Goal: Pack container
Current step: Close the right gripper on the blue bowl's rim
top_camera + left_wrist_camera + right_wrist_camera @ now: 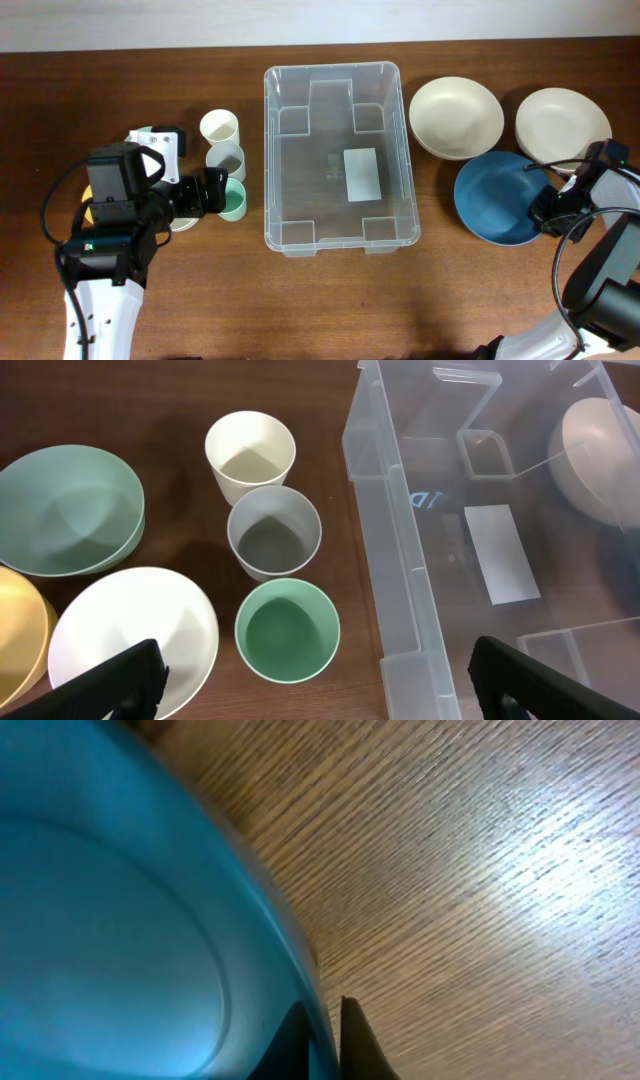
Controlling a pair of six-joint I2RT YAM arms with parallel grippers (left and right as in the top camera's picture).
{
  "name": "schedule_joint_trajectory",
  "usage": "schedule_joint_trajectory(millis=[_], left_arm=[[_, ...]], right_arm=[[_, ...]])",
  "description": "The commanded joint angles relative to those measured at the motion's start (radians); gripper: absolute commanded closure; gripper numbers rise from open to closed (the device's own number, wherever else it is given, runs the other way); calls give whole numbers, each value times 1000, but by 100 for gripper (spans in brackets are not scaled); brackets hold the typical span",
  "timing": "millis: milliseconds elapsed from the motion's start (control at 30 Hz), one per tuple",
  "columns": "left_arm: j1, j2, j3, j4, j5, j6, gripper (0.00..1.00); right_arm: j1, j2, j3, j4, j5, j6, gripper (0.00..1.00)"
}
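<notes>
While pinching rim of blue bowl just right of container with right gripper clamped shut, risks slip or tilt on lift from thin edge hold, then knock against container wall. Finds container empty, between cups and bowl. With left gripper spread wide over cups left of container, holds nothing.

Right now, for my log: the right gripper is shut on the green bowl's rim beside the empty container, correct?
No, it is blue: the right gripper is shut on the rim of the blue bowl beside the empty container, as the right wrist view shows.
</notes>
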Motion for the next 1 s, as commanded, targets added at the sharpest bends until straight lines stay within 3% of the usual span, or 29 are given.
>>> schedule_joint_trajectory(millis=[0, 467, 967], left_arm=[[-3, 3, 27, 2, 18, 8, 1], [-3, 3, 27, 5, 18, 8, 1], [-3, 3, 27, 5, 18, 8, 1]], right_arm=[[2, 26, -13, 3, 61, 13, 96], [2, -61, -11, -64, 14, 8, 96], [17, -470, -9, -121, -15, -3, 96]])
